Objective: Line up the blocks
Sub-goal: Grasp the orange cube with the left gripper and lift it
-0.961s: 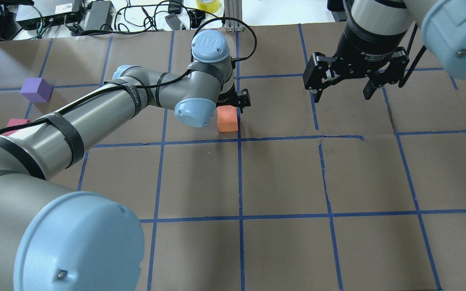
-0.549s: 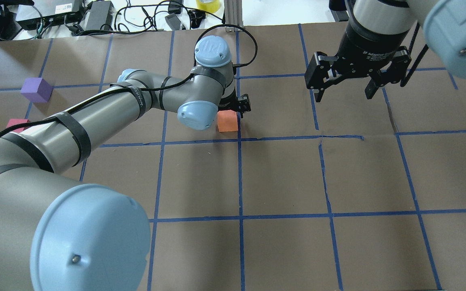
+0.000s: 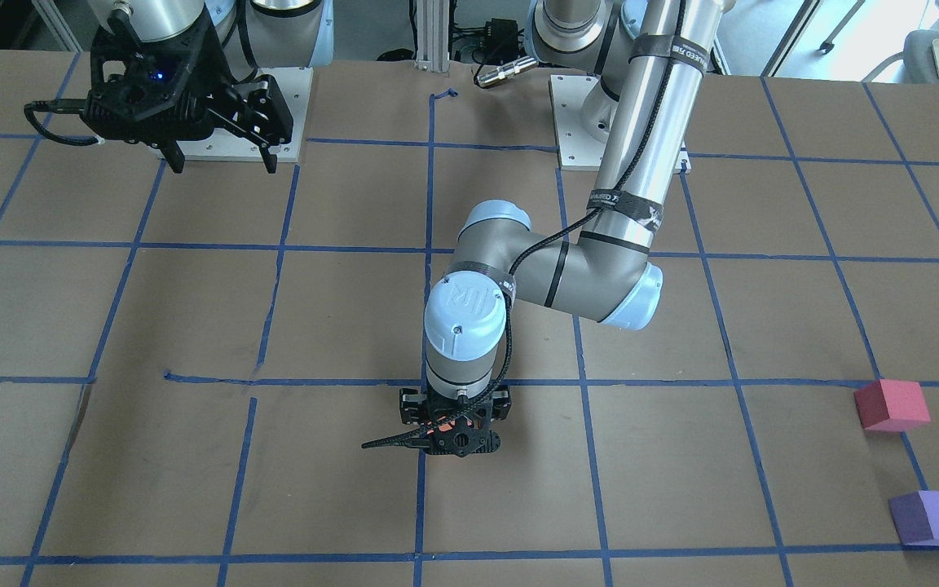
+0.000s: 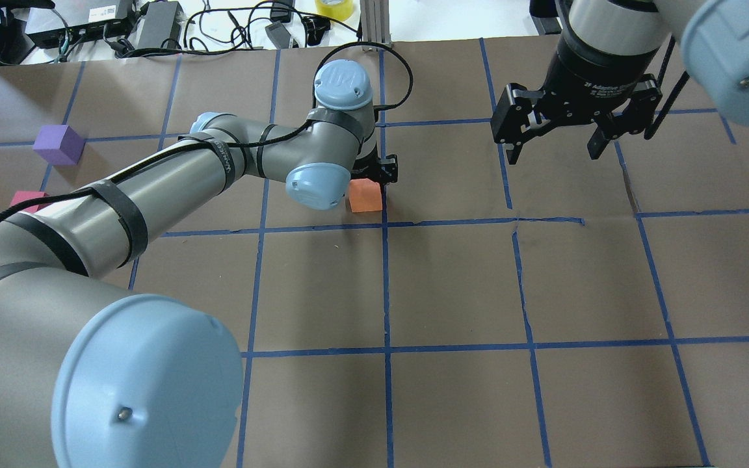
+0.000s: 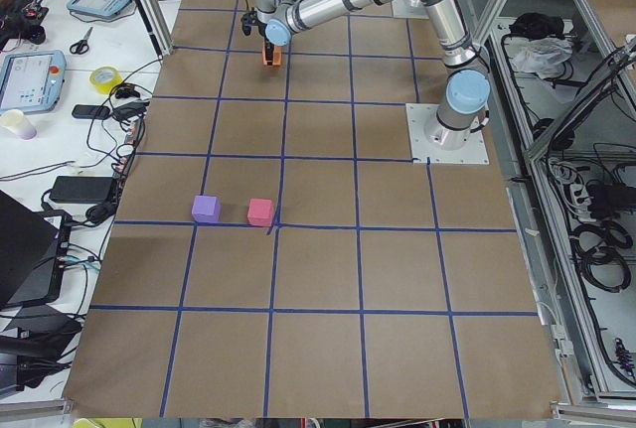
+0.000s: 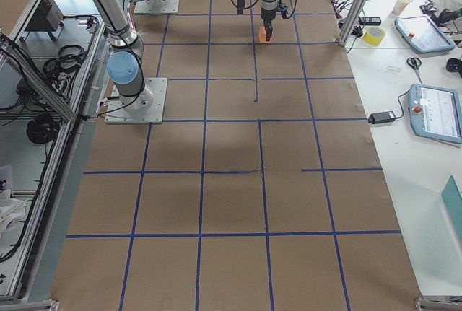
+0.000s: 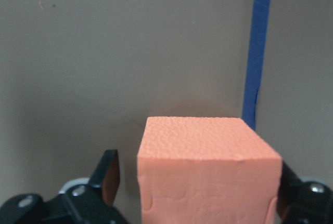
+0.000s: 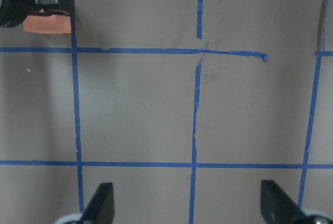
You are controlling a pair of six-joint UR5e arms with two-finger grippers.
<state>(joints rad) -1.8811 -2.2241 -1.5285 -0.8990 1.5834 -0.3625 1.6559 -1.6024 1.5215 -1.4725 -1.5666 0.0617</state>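
We record the small orange foam cube [image 7: 208, 177] standing on the brown paper-covered worktop [image 4: 452, 279]. It sits in the corner of a grid square, just beside a strip of blue tape [image 7: 257, 47] and close to where two strips cross near the worktop's middle. The left fingers [image 7: 108, 174] stand low about this cube, one on each side, and are parted wider than the cube. On one side a clear strip of worktop shows between finger and foam. On the other the finger stands hard against the cube's edge, and from the wrist view we cannot say for certain that it touches. The cube's top face is level.

The right fingers [image 8: 101, 206] hang above the worktop on the robot's right, well apart from the orange cube. They are spread wide and hold nothing; only taped paper shows between them.

The small pinkish-red foam cube [image 3: 891, 405] and the small purple foam cube [image 3: 932, 518] rest on the worktop far out on the robot's left. They are near each other but not touching, the purple one farther from the robot's base. Both lie well apart from the orange cube and from both sets of fingers.
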